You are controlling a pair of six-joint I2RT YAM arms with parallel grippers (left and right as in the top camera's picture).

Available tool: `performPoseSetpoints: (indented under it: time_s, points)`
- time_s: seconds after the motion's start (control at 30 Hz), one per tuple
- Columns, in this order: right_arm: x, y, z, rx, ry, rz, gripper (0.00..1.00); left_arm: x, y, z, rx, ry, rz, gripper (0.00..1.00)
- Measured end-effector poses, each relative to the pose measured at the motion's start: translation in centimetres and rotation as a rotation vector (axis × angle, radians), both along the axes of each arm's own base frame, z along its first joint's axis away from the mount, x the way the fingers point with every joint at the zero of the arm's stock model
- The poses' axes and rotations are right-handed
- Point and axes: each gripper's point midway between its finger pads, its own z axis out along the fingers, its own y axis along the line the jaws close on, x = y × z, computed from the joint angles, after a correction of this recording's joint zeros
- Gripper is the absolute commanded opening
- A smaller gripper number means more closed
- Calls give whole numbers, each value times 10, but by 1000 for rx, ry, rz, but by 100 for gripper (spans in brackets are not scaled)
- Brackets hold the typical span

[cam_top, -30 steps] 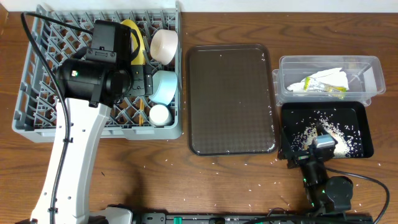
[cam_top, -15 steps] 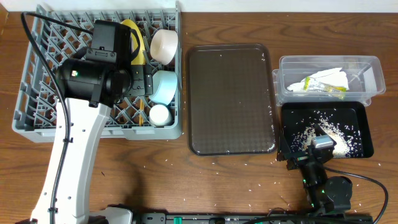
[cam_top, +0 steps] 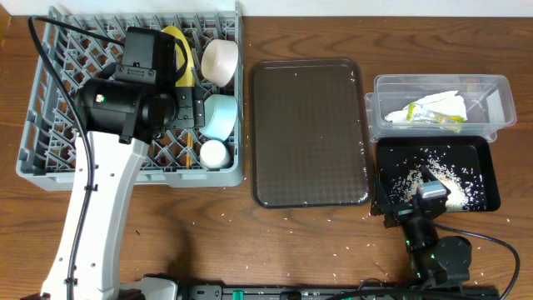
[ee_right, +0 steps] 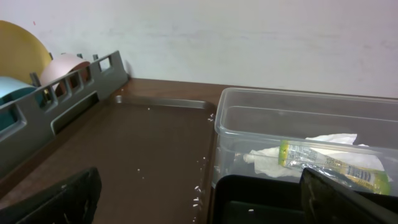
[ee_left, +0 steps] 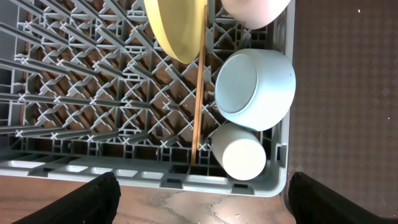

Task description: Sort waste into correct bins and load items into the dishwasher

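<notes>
- The left gripper (ee_left: 205, 202) has its fingers spread wide with nothing between them. It hangs over the near right corner of the grey dish rack (cam_top: 50, 158), at its near edge.
- Just beyond those fingers, on the far side, the small white cup (ee_left: 239, 155) sits in the rack, closer to the right finger than the left.
- The light blue bowl (ee_left: 255, 87) is just beyond the cup, and the white bowl (cam_top: 221, 60) is farther still.
- The chopsticks (ee_left: 199, 93) run near-to-far just left of the cup and blue bowl, and the yellow plate (ee_left: 177, 28) stands on edge at their far end.
- The right gripper (ee_right: 199, 202) is also wide apart and empty — low over the shallow black tray (cam_top: 491, 179), where loose rice (cam_top: 454, 187) is scattered around it.
- The clear tub (cam_top: 500, 83) lies just beyond the black tray on the far side, ahead of the right gripper. It holds the crumpled napkin (cam_top: 437, 104) and the snack wrapper (ee_right: 336, 163).
- The brown serving tray (cam_top: 308, 133) sits between the rack and the two bins. A few stray grains lie on the table (cam_top: 250, 242).
</notes>
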Motion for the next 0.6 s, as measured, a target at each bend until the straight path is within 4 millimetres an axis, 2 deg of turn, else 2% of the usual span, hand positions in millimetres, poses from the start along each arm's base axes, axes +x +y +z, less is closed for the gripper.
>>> performPoseSetpoints:
  time_s: [0.47,0.6]
  points:
    - [0,0,0,0,0,0,99,1,0,1,-1,-4,0,87]
    - [0,0,0,0,0,0,99,14,-3,17,-21,-112,0,87]
